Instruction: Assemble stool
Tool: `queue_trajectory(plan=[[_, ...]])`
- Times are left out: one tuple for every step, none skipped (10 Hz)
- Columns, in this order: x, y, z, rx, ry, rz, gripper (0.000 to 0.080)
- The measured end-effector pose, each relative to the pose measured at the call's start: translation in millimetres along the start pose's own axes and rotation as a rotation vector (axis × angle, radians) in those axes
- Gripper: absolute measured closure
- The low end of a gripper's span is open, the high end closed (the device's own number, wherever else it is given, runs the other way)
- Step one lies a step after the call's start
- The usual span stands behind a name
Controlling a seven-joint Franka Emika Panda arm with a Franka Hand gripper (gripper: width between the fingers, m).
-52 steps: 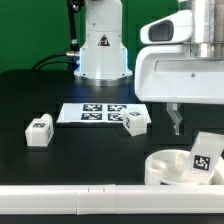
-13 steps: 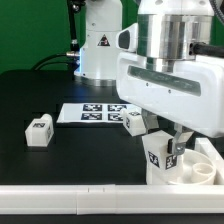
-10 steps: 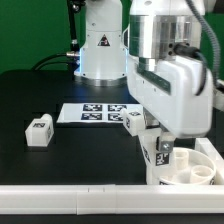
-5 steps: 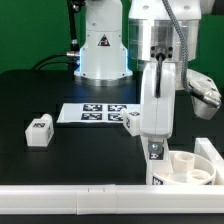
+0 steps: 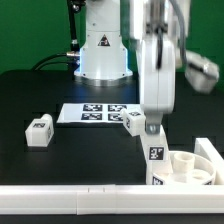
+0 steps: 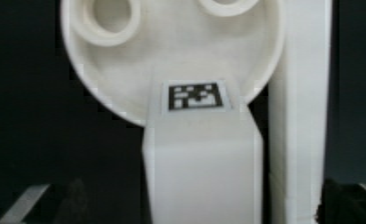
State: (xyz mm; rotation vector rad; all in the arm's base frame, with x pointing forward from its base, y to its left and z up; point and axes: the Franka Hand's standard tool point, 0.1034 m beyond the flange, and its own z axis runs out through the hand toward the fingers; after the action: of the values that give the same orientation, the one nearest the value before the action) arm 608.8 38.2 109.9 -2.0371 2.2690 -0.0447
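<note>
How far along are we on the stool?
Done: one leg stands upright on the seat; how firmly I cannot tell. In hand: nothing; the gripper is open, jaws either side of that leg. Left: a second leg beside the marker board and a third leg at the exterior view's left, both loose on the table.

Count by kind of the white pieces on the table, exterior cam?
seat: 1
legs: 3 (left leg, middle leg, upright leg standing at the seat)
marker board: 1
border rail: 1
Total: 6
</note>
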Motion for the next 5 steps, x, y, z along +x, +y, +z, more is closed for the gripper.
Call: queue_trajectory(plan=[[-0.2,1.3,5.5,-0.007,0.005,-0.004,0.0151],[-0.4,0.8,6.8,-0.007,0.007,-0.006,0.0151],[-0.6,0.5,6.1,-0.006,0.006,-0.006,0.0151],[-0.5,1.1,6.8,-0.008,0.007,-0.028,0.0151],[-1.0,2.3,7.4,-0.004,0.004,-0.047,0.0151]])
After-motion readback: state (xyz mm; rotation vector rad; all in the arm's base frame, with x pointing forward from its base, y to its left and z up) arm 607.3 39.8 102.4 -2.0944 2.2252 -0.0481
